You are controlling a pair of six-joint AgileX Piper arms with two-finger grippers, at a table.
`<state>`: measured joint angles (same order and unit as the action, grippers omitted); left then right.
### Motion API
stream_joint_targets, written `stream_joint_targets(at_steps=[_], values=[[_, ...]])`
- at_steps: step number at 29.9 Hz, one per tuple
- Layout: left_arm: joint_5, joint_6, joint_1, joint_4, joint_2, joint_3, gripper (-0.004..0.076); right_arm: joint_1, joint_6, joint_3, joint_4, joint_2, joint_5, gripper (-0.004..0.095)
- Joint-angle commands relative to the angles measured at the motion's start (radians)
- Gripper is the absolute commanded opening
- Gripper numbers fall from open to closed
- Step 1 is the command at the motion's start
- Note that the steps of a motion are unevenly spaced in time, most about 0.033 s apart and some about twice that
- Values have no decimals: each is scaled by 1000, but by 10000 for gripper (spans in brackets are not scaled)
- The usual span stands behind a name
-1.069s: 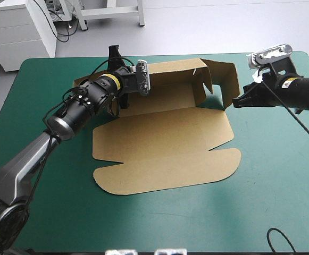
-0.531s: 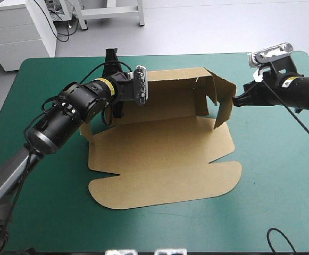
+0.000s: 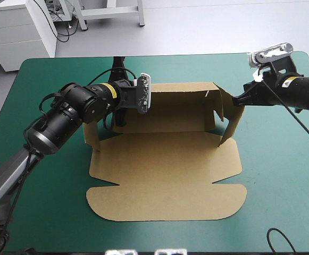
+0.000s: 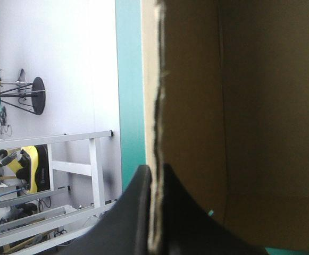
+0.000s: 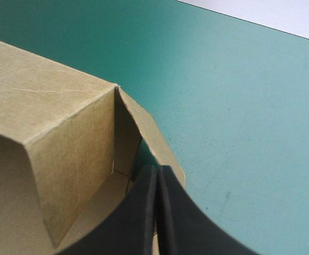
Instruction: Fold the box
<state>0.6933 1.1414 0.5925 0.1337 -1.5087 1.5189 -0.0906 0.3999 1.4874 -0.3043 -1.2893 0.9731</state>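
Change: Since the earlier frame the box (image 3: 170, 146) is sitting squarer to the table's edges. Its right end wall (image 3: 230, 121) is swinging in under the right pincer (image 3: 239, 101), and the left pincer (image 3: 119, 118) is still gripping.
High view, box: I am seeing it lying mid-table on the teal-green cover (image 3: 282, 175). The back wall (image 3: 181, 109) is standing between the two pincers, and the lid panel (image 3: 165, 186) is lying flat on the near side of both.
High view, left pincer: It is reaching down at the box's left end, touching the board there. I cannot tell the fingers' state from up here.
High view, right pincer: It is touching the top edge of the right end wall, which is leaning away from it toward the lid panel.
Left wrist view: The black fingers (image 4: 141, 212) are pinching a raw edge of the board, pressed almost together with the sheet between them. The box's inner face (image 4: 250, 106) is running ahead on one side of the pincer, and a strip of cover (image 4: 128, 79) on the other.
Right wrist view: I am watching the fingers (image 5: 143, 212) nipping a thin flap, all but closed on it. The box's corner (image 5: 74, 138) is standing just beside and ahead of the tips, with bare cover (image 5: 239, 106) lying on the pincer's other side.
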Motion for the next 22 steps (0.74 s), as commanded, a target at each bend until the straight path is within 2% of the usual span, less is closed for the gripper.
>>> stream_joint_targets(at_steps=[1, 15, 22], values=[[-76, 1, 1, -10, -3, 29, 1, 8, 8, 23, -17, 33, -60, -19], [-117, 62, 1, 89, -115, 21, -8, 8, 8, 23, -17, 33, -56, -19], [-151, 80, 1, 168, -113, -79, -8, 8, 6, 23, -19, 27, -56, -19]])
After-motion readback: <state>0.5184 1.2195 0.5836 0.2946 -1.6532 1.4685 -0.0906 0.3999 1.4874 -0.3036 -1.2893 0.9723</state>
